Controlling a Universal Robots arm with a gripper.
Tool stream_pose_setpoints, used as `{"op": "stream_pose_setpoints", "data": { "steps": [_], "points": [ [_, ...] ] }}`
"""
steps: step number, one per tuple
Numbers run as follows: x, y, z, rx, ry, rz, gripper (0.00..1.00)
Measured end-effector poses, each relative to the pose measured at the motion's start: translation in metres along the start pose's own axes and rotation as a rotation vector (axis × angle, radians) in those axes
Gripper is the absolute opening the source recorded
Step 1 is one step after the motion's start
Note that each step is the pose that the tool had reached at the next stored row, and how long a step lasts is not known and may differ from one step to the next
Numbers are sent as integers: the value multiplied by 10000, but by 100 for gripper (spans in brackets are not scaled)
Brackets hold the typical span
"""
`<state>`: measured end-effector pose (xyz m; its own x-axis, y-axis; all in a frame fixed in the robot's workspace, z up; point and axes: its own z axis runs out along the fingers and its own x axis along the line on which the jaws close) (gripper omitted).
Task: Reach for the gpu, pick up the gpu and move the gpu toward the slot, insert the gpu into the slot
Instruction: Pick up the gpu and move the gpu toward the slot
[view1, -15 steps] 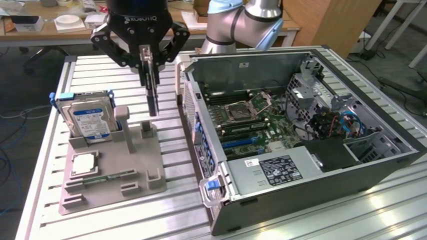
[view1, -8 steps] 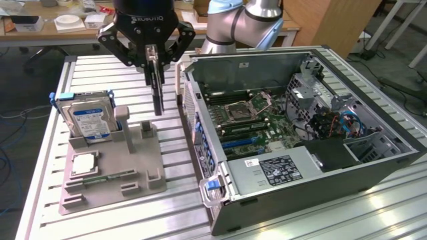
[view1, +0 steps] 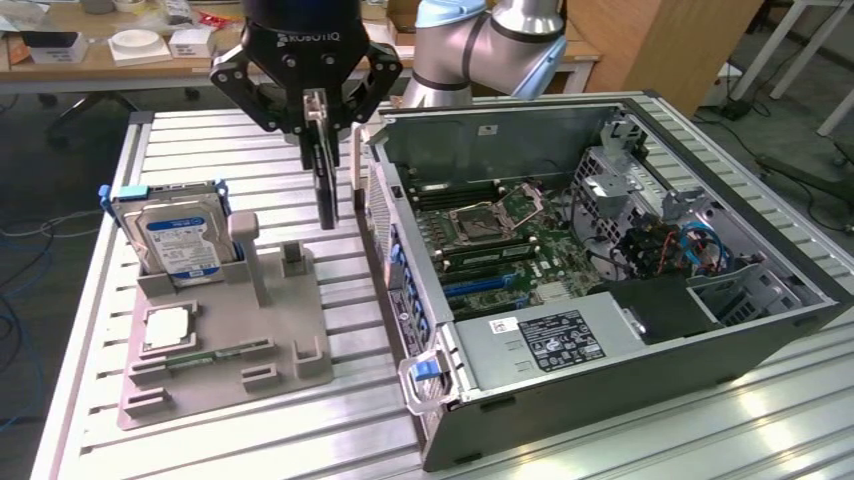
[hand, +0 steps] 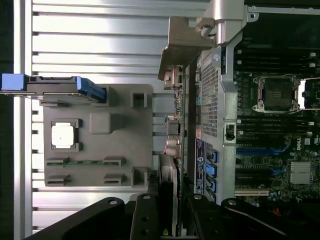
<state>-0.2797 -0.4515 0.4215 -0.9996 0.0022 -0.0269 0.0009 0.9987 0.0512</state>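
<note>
The claw (view1: 316, 112) points straight down, arm (view1: 461, 45) behind it, its 2 fingers (view1: 276, 104) pinched nearly together.

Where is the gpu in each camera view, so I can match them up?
Exterior view: the gpu hangs edge-on from the gripper, between the grey holder and the computer case.
Wrist view: the gpu runs edge-on between the same two.
Shared landmark: the hard drive standing in the holder.

- The black metal gripper (view1: 320, 122) is being cut off by the exterior view's top edge.
- The thin dark gpu card (view1: 326, 190) is showing edge-on, its broad faces hiding.
</note>
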Motion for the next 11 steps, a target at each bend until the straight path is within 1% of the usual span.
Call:
{"op": "stream_pose_setpoints", "data": {
  "steps": [8, 9, 10, 11],
  "points": [
    [-63, 0, 1, 1, 1, -6, 27],
    [-69, 0, 1, 14, 1, -6, 27],
    [-74, 1, 2, 56, 0, -6, 27],
    [-78, 1, 2, 116, 1, -9, 27]
  ]
}}
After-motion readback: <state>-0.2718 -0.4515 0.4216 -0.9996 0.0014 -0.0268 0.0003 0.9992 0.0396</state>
